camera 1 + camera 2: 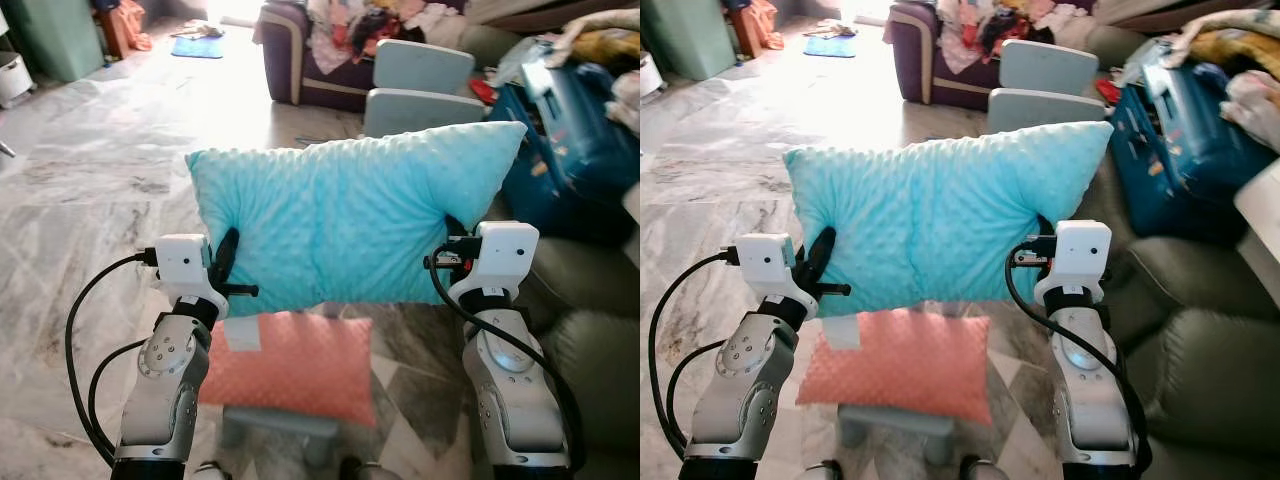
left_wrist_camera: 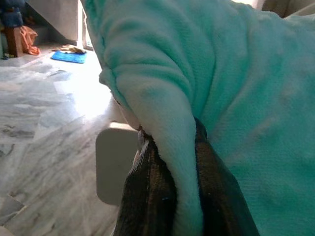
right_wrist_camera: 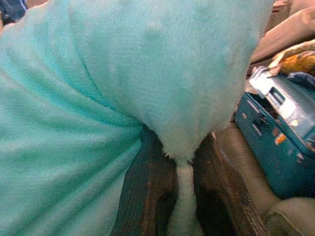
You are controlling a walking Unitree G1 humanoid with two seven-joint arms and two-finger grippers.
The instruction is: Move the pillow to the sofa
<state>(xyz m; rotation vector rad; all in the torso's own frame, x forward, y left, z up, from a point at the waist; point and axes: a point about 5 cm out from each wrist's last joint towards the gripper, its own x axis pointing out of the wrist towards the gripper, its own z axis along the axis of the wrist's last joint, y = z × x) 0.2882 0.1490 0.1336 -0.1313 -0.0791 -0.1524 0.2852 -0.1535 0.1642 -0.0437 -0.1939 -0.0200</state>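
Gripping turquoise pillow [image 1: 345,225]: left hand [image 1: 226,262], right hand [image 1: 452,232] clamp edges; pink pillow [image 1: 290,366] below, blue suitcase [image 1: 560,140] right.

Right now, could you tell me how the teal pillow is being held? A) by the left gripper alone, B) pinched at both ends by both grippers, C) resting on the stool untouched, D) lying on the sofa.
B: the left gripper and the right gripper each pinch an end of the teal pillow, which hangs above the pink pillow.
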